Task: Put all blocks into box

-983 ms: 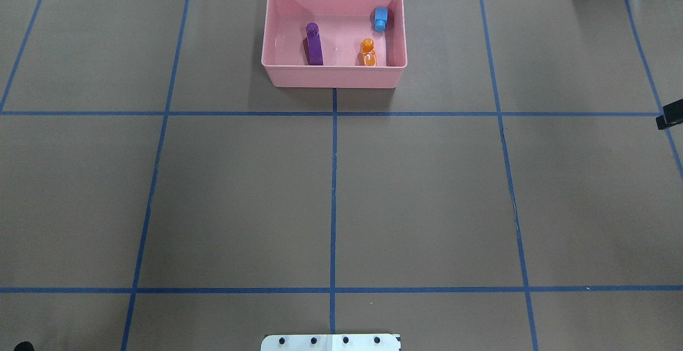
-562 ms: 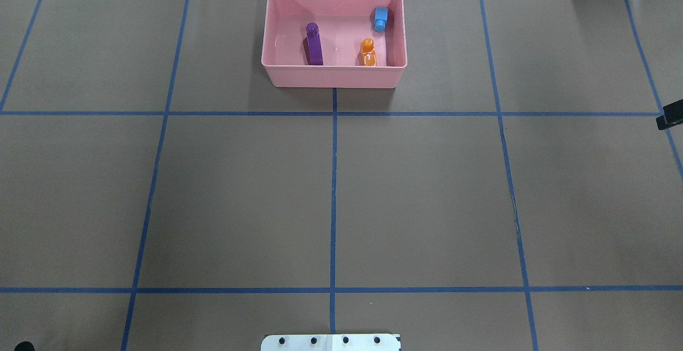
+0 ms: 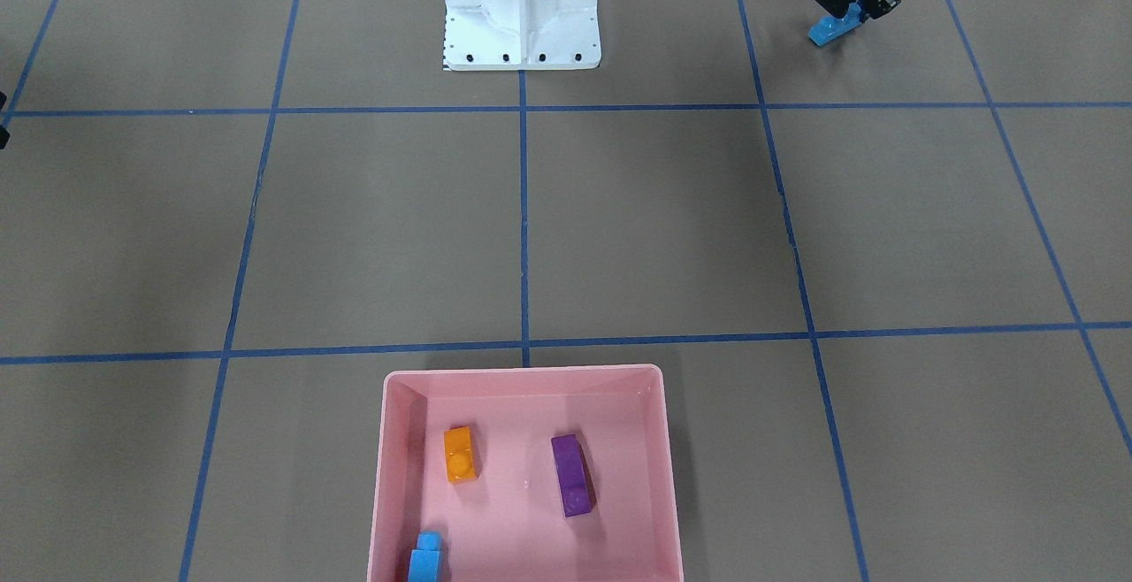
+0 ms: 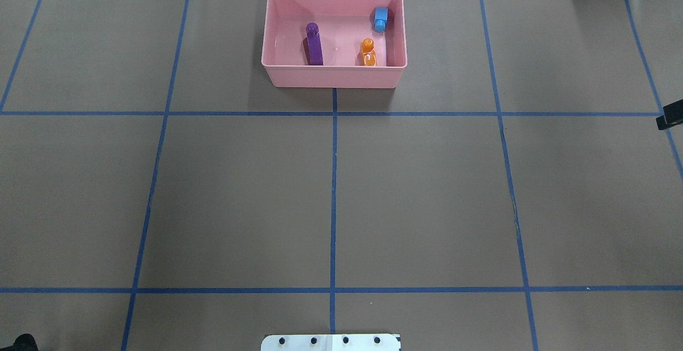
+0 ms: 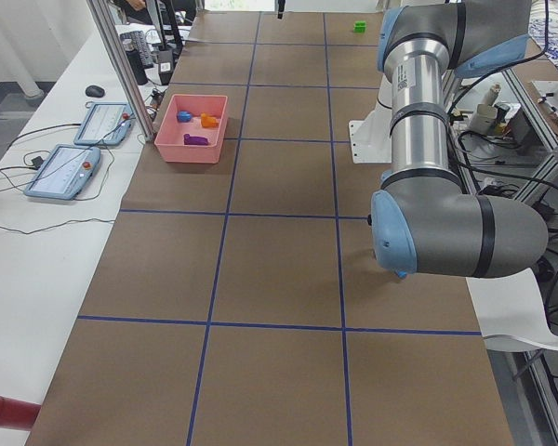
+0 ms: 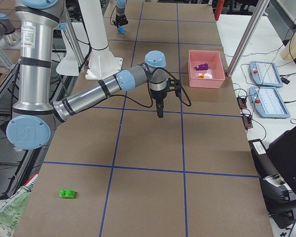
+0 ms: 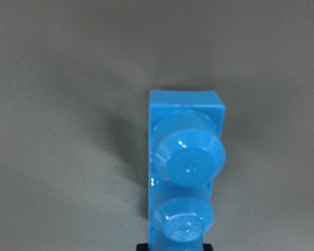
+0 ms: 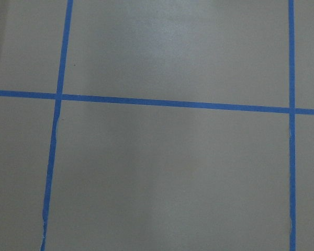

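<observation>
The left fingers (image 3: 862, 3) are closed on the long blue block (image 3: 829, 30), apparently pinching only one end, so it hangs tilted, low over the bench (image 4: 427, 191) beside the robot's base. The box (image 4: 333, 76) sits well apart from it, at the bench's far edge.

That end grip is the main worry: on the long carry the block may swivel or slide out and drop short of the box. If it is carried low, its drooping end could also catch the box's near wall.

Inside the box lie the orange block (image 4: 367, 55), the purple block (image 4: 314, 47) and the small blue block (image 4: 380, 18). A drop onto one of them could bounce the long block out.

The green block (image 6: 67, 193) lies at the bench's end on the robot's right, well apart from the box. The right fingers (image 6: 159, 109) hang over bare bench, and they are open. If both arms reach for the box together, they may collide.
</observation>
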